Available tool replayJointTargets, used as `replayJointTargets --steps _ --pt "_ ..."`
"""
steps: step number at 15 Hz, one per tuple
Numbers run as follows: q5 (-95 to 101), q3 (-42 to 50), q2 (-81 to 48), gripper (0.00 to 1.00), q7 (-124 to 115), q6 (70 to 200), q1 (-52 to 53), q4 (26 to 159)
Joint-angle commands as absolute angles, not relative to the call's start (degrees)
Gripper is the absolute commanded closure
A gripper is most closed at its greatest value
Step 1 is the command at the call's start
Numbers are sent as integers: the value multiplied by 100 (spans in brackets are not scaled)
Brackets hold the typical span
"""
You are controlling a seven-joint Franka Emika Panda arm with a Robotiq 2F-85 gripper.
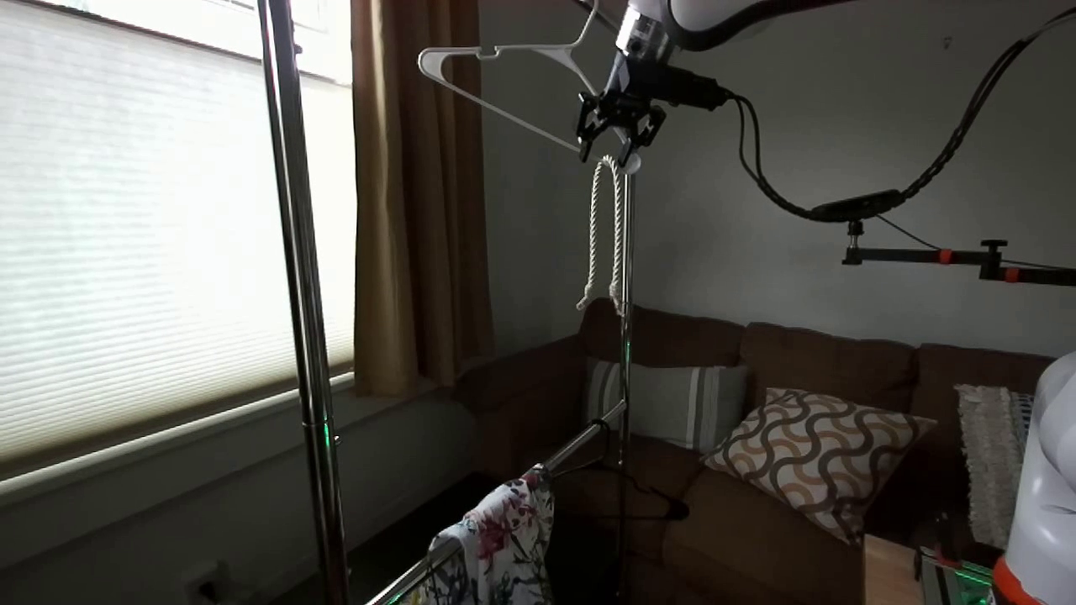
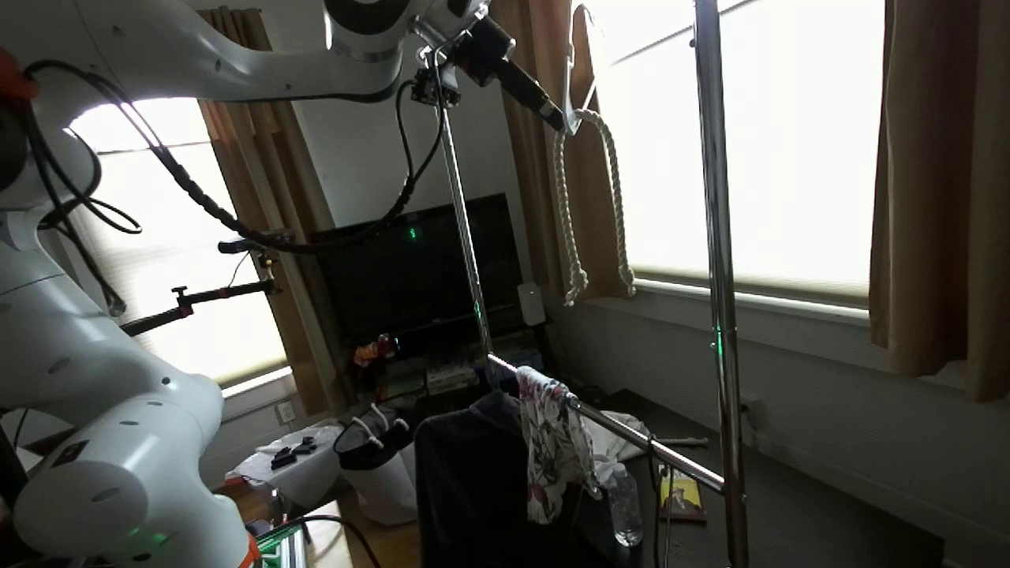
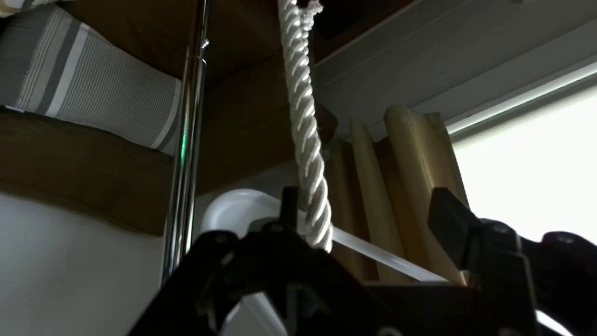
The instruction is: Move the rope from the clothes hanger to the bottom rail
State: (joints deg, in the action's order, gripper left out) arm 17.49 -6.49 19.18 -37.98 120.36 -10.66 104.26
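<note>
The white twisted rope point(image 1: 618, 227) hangs folded over the lower bar of the white clothes hanger point(image 1: 521, 120), near its corner, with both knotted ends hanging down. The rope point(image 2: 564, 205) and hanger point(image 2: 569, 59) also show in an exterior view. My gripper point(image 1: 605, 157) is open at the top of the rope, its fingers to either side. In the wrist view my gripper point(image 3: 366, 203) has the rope point(image 3: 305, 116) between its fingers, close to the left one, and the hanger bar point(image 3: 387, 256) crosses behind. The chrome bottom rail point(image 1: 580, 441) lies far below; it also shows here point(image 2: 647, 446).
A floral cloth point(image 1: 504, 529) drapes over the bottom rail, and a dark hanger point(image 1: 639, 487) hangs from it. A dark garment point(image 2: 465, 473) hangs beside the cloth. Chrome posts point(image 1: 307, 336) point(image 2: 720, 315) frame the rack. A brown sofa point(image 1: 807, 344) stands behind.
</note>
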Motion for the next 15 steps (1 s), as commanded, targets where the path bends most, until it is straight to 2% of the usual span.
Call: replayJointTargets --steps 1,2,3,4,5,8,10,15 --pt "1992 -630 1899 40 -4146 12082 -1054 10466" --pt "2043 -631 1893 38 -4221 12092 -1056 10469" --pt "2089 -635 1887 48 -4284 12092 -1055 10467" --pt "2139 -638 1881 63 -4349 12099 -1052 10468" --pt "2197 -645 1875 63 -4433 12109 -1056 10466" --pt "2327 -642 1863 87 -4592 12105 -1045 10457" --pt "2395 -638 1861 99 -4666 12108 -1036 10459" --pt "2341 -558 1976 97 -4597 12212 -958 10499"
